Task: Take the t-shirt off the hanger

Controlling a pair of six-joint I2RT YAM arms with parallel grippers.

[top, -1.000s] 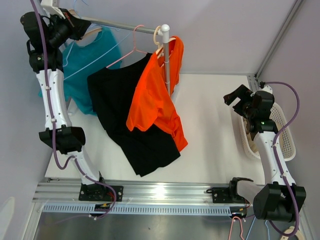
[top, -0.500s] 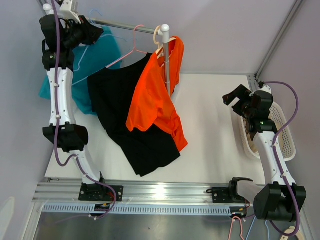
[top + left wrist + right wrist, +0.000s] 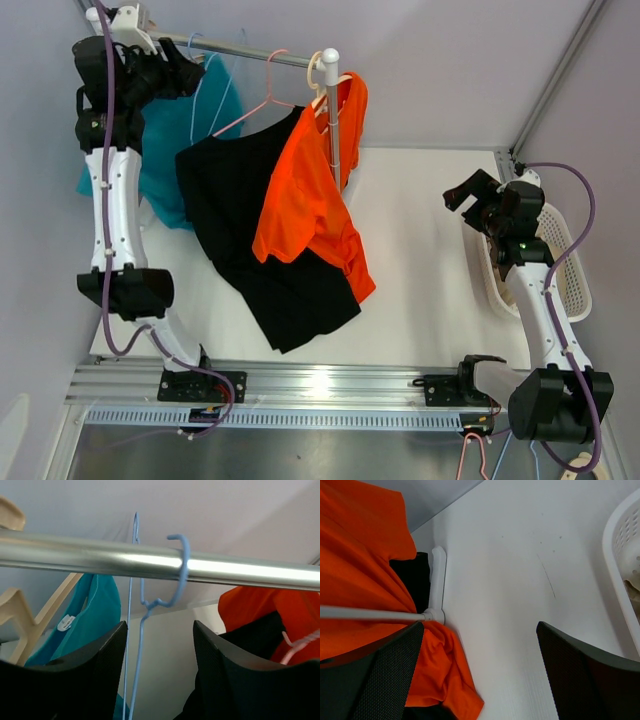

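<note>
A teal t-shirt (image 3: 165, 150) hangs at the rail's (image 3: 240, 50) left end, with a beige hanger (image 3: 22, 625) at its neck (image 3: 95, 615). A thin blue wire hanger (image 3: 198, 95) hangs by its hook (image 3: 181, 565) over the rail (image 3: 250, 572). My left gripper (image 3: 192, 70) is up at the rail, open; the blue wire (image 3: 136, 665) runs between its fingers (image 3: 100, 670) close to the left one, unclamped. A black t-shirt (image 3: 250, 230) on a pink hanger (image 3: 265, 95) and an orange t-shirt (image 3: 310, 200) hang further right. My right gripper (image 3: 462, 192) is open and empty over the table.
The rail's white post (image 3: 331, 110) stands mid-table, its foot (image 3: 437, 612) beside the orange cloth (image 3: 365, 580). A white basket (image 3: 565, 270) sits at the right edge, its rim (image 3: 620, 555) close to my right gripper (image 3: 480, 630). Grey walls close in behind and at the left.
My left gripper has gone from shut to open and moved right along the rail. The blue hanger now hangs straight down from the rail. The right arm has barely moved.
</note>
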